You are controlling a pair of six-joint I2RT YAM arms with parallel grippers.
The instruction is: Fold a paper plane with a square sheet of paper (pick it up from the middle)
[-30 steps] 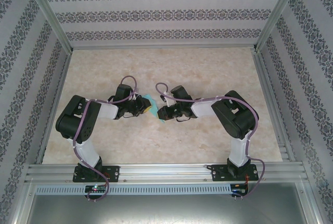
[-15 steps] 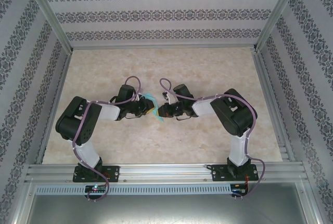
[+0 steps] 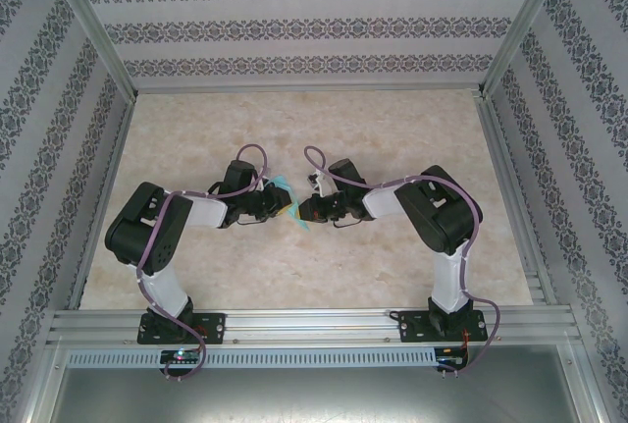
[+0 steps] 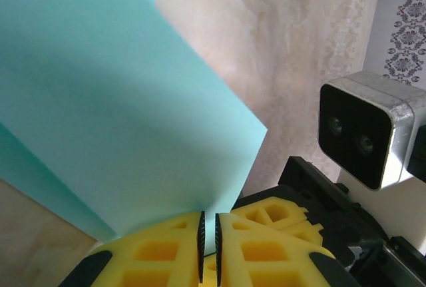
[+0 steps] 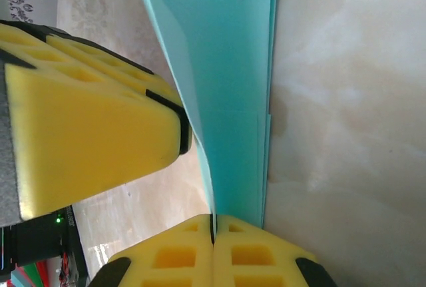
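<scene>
Over the middle of the beige marbled desk (image 3: 392, 138), the thin teal square sheet of paper (image 3: 283, 187) is clamped by the right pincer (image 5: 213, 230) at its three o'clock, the left pincer slightly open at nine, layered edges suggesting first folds done, the pointed dart not yet formed.

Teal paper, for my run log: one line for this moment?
left end effector: slightly open at thin teal paper sheet | right end effector: shut on sheet
</scene>
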